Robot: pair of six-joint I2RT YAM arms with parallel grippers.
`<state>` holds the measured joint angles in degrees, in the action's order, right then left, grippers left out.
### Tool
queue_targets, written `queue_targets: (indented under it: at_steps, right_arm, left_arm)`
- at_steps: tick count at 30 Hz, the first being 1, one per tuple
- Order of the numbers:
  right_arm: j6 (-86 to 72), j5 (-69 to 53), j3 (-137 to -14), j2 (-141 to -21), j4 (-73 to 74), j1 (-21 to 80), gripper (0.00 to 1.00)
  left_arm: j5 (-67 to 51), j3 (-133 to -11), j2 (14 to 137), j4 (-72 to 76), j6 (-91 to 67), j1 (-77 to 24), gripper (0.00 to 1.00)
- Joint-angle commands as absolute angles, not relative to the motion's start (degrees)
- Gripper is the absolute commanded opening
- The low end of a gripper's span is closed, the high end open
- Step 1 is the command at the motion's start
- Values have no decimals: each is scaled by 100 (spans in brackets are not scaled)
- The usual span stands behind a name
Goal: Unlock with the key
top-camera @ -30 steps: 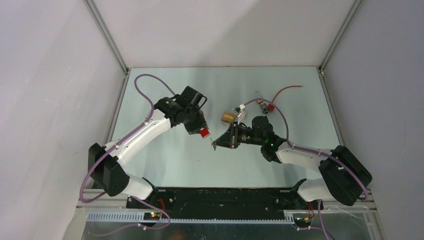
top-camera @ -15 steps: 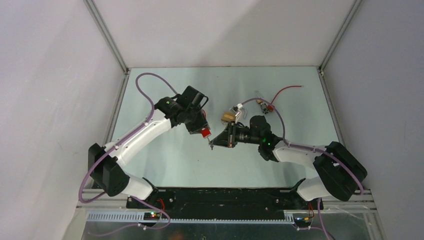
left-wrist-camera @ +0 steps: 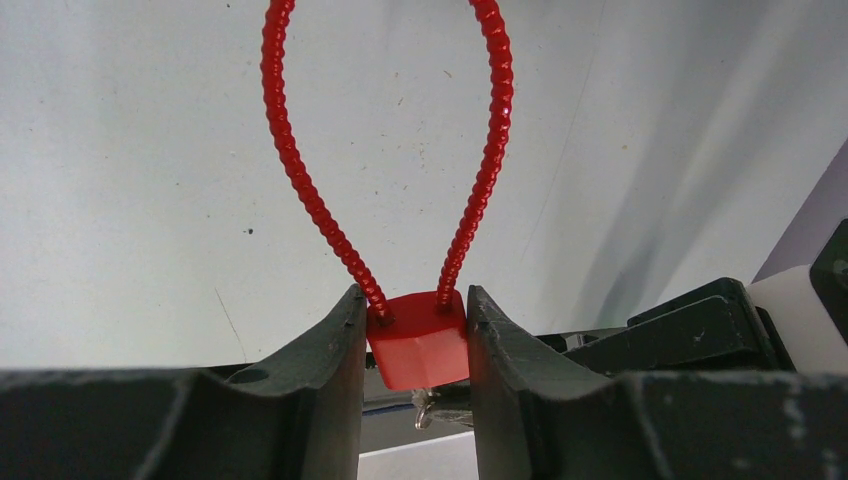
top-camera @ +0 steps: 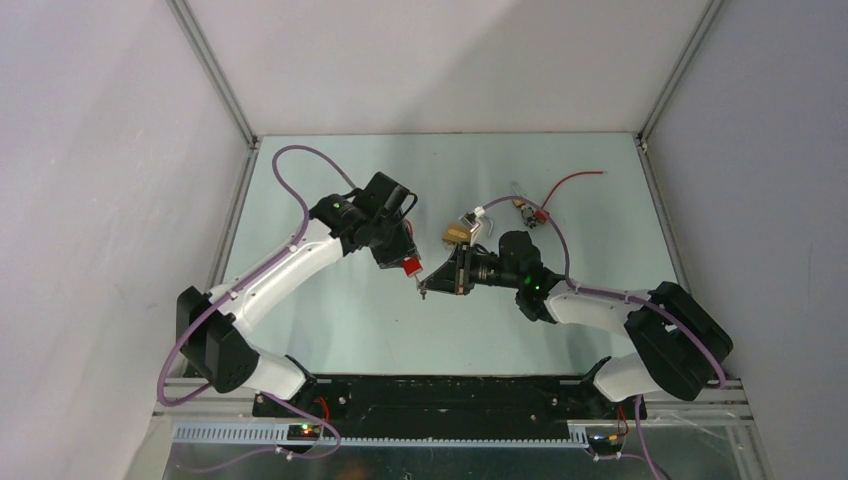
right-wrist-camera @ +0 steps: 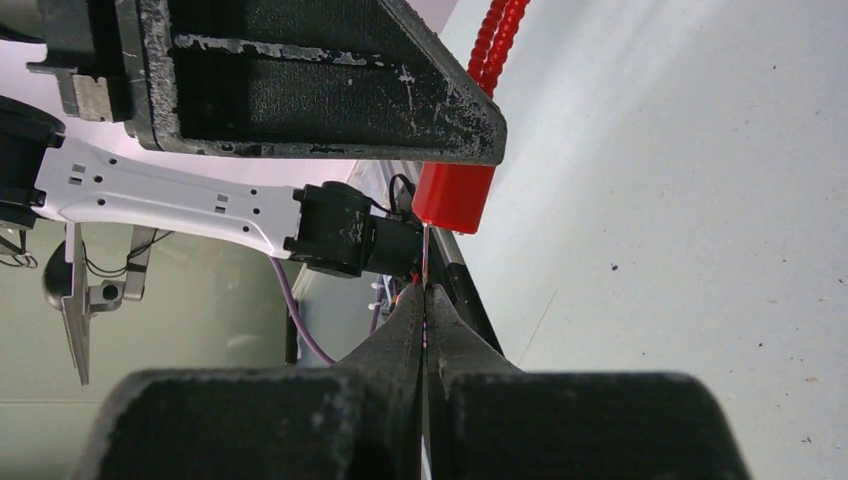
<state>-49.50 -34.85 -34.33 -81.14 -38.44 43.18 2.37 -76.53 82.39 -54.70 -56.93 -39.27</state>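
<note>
Red padlocks, two in all: the held padlock (left-wrist-camera: 420, 350), with its cable shackle (left-wrist-camera: 300, 180), is clamped between the narrowly parted fingers of the left gripper (left-wrist-camera: 415, 305); the other padlock (top-camera: 541, 213) lies far back on the table (top-camera: 330, 330). One brass padlock (top-camera: 458, 234) sits behind the right gripper (right-wrist-camera: 424, 300), whose fingers pinch tight on the single key (right-wrist-camera: 425, 258). The key's thin blade runs straight out from the fingertips, its tip reaching the held padlock's end face.
</note>
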Motion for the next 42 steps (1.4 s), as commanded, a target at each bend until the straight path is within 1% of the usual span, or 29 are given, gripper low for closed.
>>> queue_targets:
  at_steps: [1, 42]
  right_arm:
    - [-4967, -3476, -3630, -8182, -4051, 4317, 0]
    - [-4917, -3216, -3621, -7801, -3840, 4265, 0]
  left_arm:
    - [264, -7984, 8029, -5454, -5590, -3947, 0]
    - [333, -7762, 7877, -5458, -5545, -4022, 0]
